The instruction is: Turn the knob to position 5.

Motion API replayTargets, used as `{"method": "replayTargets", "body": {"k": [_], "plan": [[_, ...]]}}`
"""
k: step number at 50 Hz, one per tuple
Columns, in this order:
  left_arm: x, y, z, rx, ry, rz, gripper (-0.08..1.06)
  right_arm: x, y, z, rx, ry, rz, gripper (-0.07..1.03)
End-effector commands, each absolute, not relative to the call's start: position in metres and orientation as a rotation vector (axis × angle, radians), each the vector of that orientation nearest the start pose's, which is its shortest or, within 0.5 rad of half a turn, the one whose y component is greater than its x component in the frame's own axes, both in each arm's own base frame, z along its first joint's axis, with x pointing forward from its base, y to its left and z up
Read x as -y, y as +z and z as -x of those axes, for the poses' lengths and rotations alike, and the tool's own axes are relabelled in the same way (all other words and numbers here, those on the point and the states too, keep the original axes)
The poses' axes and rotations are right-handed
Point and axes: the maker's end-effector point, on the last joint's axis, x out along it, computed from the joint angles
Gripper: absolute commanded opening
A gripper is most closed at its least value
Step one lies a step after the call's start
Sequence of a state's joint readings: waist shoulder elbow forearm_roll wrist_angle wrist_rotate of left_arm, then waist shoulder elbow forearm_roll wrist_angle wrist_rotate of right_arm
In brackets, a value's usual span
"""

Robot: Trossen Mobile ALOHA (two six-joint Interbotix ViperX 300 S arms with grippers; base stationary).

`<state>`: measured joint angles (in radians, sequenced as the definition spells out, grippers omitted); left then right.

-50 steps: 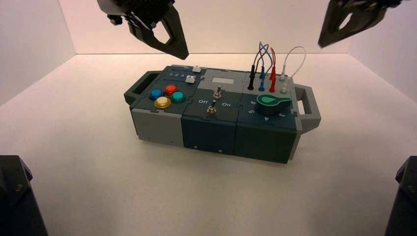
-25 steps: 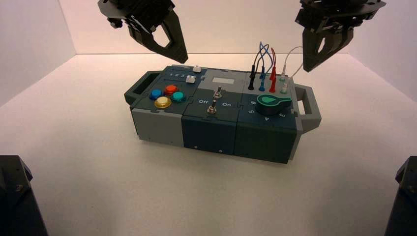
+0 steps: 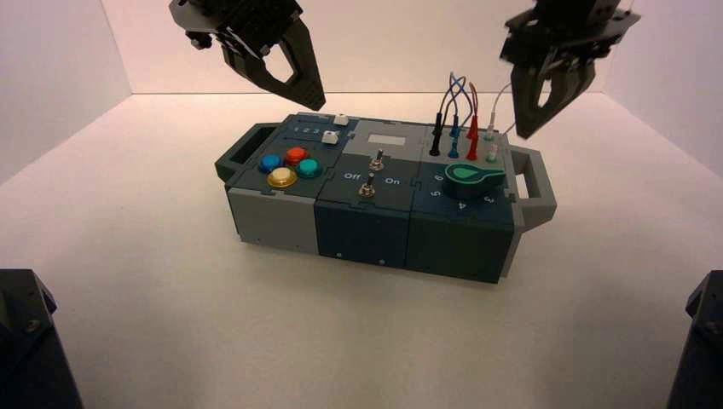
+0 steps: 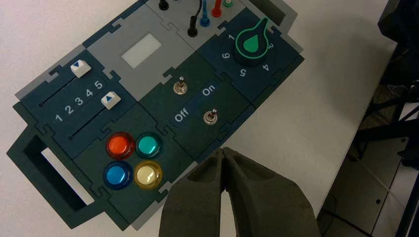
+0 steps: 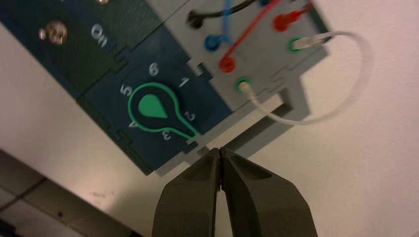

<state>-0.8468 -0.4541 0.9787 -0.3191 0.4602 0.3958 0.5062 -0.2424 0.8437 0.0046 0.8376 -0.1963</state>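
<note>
Movement is all on the right side: over the last second the right gripper [image 3: 527, 129] has swung inward from out beyond the box's right end, and it now hangs above the right rear part of the box, near the white wire [image 5: 365, 64]. Its fingers are pressed together with nothing between them, and it touches nothing I can see. To me that reads as the approach, with the turning itself yet to begin.

Across the way, the left gripper [image 3: 317, 102] waits above the back of the box's left half, closed and empty too, and has barely shifted.

What they're after, the green teardrop-shaped knob [image 5: 152, 106], sits on the dark teal panel [image 5: 195, 94] at the box's right front. Its pointed tip is aimed toward the right side handle [image 5: 259, 123], by the digit 2 [image 5: 190, 116] and short of the digit 3 [image 5: 166, 135]; it hasn't changed since the arm came in. So the digit 5 [image 5: 126, 90], round on the knob's other side, is still a good turn away.

Next, I'd say, the arm must come down toward the front, clear of that looping wire, open around the knob or push its pointer, and sweep it past 3 and 4. Snagging a plug or overshooting to 6 looks like the likeliest trouble.
</note>
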Motion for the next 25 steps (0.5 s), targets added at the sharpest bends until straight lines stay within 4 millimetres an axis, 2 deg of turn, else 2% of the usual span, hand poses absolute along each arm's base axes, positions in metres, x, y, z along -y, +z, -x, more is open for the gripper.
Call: {"method": "replayTargets", "body": {"k": [1,10,25], "plan": [[0.235,0.142,-0.174,-0.849,-0.965,-0.429,-0.03,-0.134,0.092,-0.228,-1.349,0.589,0.548,-0.02],[0.235,0.143,-0.175,-0.847,-0.965,-0.429,-0.03,-0.144,0.090,-0.224,-1.338,0.646,0.616,-0.02],[0.235,0.144,-0.175,-0.843,-0.967,-0.431,-0.03,-0.147,0.088,-0.225,-1.350,0.674,0.656,-0.02]]}}
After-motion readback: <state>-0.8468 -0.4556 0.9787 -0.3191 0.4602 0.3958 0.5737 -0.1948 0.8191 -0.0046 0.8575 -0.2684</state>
